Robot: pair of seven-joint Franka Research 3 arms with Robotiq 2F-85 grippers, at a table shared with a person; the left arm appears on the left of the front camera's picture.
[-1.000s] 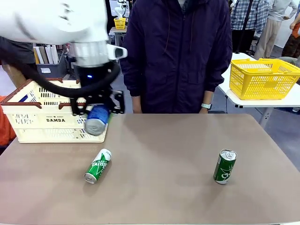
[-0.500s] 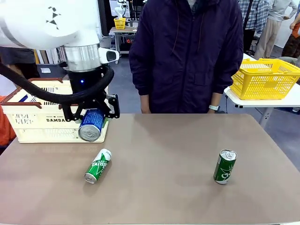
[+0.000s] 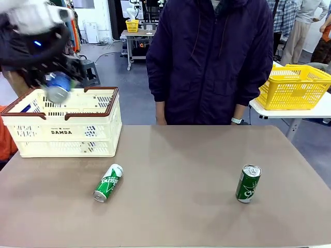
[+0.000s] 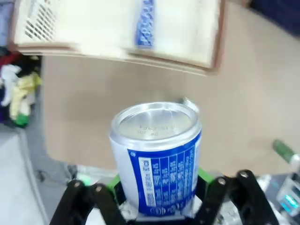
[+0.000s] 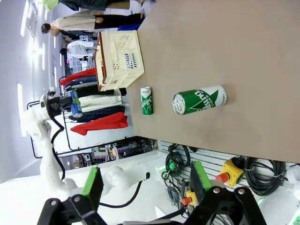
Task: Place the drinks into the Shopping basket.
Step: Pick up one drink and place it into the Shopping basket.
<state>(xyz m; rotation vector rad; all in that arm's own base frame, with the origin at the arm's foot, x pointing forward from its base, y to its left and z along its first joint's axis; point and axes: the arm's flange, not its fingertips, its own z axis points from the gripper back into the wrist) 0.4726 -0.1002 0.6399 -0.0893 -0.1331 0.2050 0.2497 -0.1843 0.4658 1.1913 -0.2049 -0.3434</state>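
My left gripper (image 3: 56, 82) hangs blurred over the left part of the Shopping basket (image 3: 67, 135), shut on a blue can (image 3: 59, 92). In the left wrist view the blue can (image 4: 157, 154) stands between the green pads (image 4: 202, 177), silver top facing the camera. The basket (image 4: 93, 26) lies beyond it and holds another blue can (image 4: 144, 23). A green can (image 3: 107, 182) lies on its side in front of the basket. A second green can (image 3: 248, 183) stands upright at the right. My right gripper (image 5: 146, 183) is open off the table edge, looking at both green cans (image 5: 199, 100) (image 5: 146, 101).
A person (image 3: 209, 57) in a dark jacket stands at the table's far edge, hands down. A yellow mesh basket (image 3: 292, 85) sits on a separate white table at the far right. Bare brown tabletop (image 3: 176, 175) stretches between the two green cans.
My left arm has lifted the blue can up and to the left, from in front of the basket's right wall to above its rim. The green cans have not moved.
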